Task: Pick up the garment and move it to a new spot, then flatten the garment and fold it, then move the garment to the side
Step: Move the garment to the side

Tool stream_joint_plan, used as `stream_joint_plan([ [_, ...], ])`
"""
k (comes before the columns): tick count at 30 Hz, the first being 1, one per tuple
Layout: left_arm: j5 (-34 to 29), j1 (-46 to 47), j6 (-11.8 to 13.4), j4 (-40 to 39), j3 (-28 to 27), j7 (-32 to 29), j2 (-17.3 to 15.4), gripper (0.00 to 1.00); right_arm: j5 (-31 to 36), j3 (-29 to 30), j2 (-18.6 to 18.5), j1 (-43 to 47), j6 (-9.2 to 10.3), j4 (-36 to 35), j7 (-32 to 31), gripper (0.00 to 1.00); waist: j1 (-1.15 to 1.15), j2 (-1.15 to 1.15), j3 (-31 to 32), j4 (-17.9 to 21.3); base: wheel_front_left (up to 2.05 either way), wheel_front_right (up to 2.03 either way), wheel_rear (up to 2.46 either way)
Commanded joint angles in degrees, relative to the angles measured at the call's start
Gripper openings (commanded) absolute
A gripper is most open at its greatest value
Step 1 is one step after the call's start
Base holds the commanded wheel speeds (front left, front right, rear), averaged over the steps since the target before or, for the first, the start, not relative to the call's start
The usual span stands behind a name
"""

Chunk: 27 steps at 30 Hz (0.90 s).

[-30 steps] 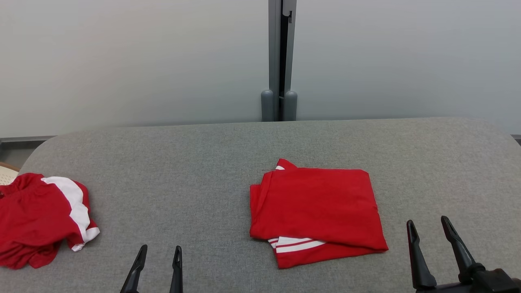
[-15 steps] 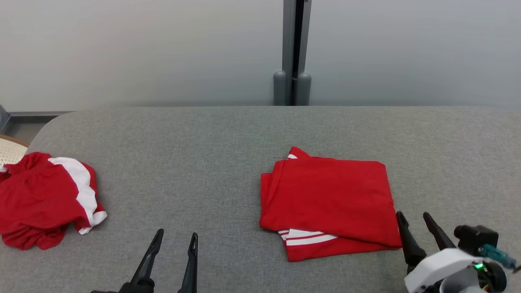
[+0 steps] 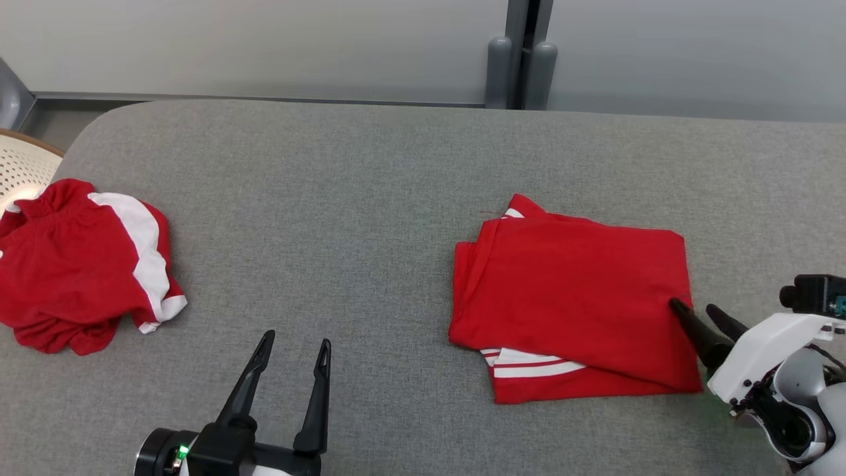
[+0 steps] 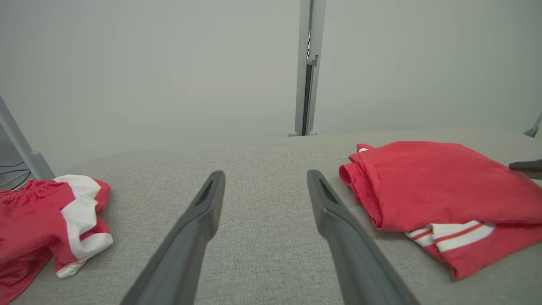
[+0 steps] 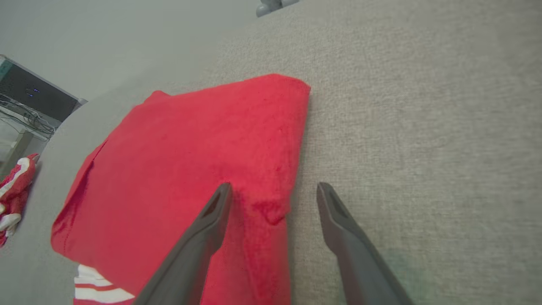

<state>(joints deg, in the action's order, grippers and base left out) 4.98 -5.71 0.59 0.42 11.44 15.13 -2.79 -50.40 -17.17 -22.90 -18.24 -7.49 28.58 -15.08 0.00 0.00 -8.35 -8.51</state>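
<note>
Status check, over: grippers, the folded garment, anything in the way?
Right gripper open, straddling folded garment at its right edge. Left gripper open, over table. Crumpled garment far left, well apart; nothing blocking.

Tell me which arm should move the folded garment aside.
Probably the right. The right gripper is open astride the folded garment's right edge, while the left gripper is open over the table, well apart from it.

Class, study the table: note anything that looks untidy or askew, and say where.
On the folded red garment, a white-striped layer pokes out at the near edge. A second red-and-white garment lies crumpled at the left end of the table.
</note>
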Motion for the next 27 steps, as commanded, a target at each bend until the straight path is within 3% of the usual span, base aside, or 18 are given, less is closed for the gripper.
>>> stream_joint_plan([
  [1,0.22,1.1,0.26,-0.17,-0.15,0.01,-0.18,1.0,-1.61,-0.77,-0.61,-0.3,0.0,-0.81,-1.66,1.0,0.0,0.0,-0.97,-0.11,0.0,0.0,0.0],
  [2,0.29,1.35,0.29,-0.13,-0.11,0.0,-0.19,1.0,-2.36,-1.39,-0.84,-0.24,0.0,-1.19,-2.62,0.9,0.0,0.0,-1.21,-0.06,0.0,0.0,0.0],
  [3,0.25,1.62,0.27,-0.11,-0.09,0.0,-0.2,1.0,-2.95,-1.91,-1.01,-0.23,0.0,-1.4,-3.38,0.63,0.0,0.0,-1.5,-0.01,0.0,0.0,0.0],
  [4,0.26,1.95,0.17,-0.09,0.04,0.0,-0.21,1.0,-3.39,-2.4,-1.3,-0.35,0.0,-1.53,-3.95,0.45,0.0,0.0,-1.8,0.03,0.0,0.0,0.0],
  [5,0.26,1.95,0.17,-0.09,0.04,0.0,-0.21,1.0,-3.39,-2.4,-1.3,-0.35,0.0,-1.53,-3.95,0.45,0.0,0.0,-1.8,0.03,0.0,0.0,0.0],
  [6,0.23,2.17,0.05,-0.06,0.17,0.01,-0.2,1.0,-3.73,-2.84,-1.55,-0.54,0.0,-1.74,-4.27,0.25,0.0,0.0,-2.02,0.03,0.0,0.0,0.0],
  [7,0.17,2.3,0.01,-0.07,0.26,0.01,-0.19,1.0,-4.07,-3.17,-1.73,-0.77,0.0,-1.92,-4.41,0.0,0.0,0.0,-2.26,0.07,0.0,0.0,0.0],
  [17,-0.69,3.93,-0.72,-0.88,-0.33,0.01,-0.19,1.0,-1.53,-5.06,-7.16,-3.66,0.01,-3.94,2.63,0.0,0.0,0.0,-4.97,2.71,0.0,0.0,0.0],
  [27,-2.34,9.49,-3.79,-4.96,-0.68,0.01,-0.2,1.0,7.34,-1.29,-15.22,-13.0,0.01,-0.07,8.91,0.0,0.0,0.0,-14.78,9.34,0.0,0.0,0.0],
])
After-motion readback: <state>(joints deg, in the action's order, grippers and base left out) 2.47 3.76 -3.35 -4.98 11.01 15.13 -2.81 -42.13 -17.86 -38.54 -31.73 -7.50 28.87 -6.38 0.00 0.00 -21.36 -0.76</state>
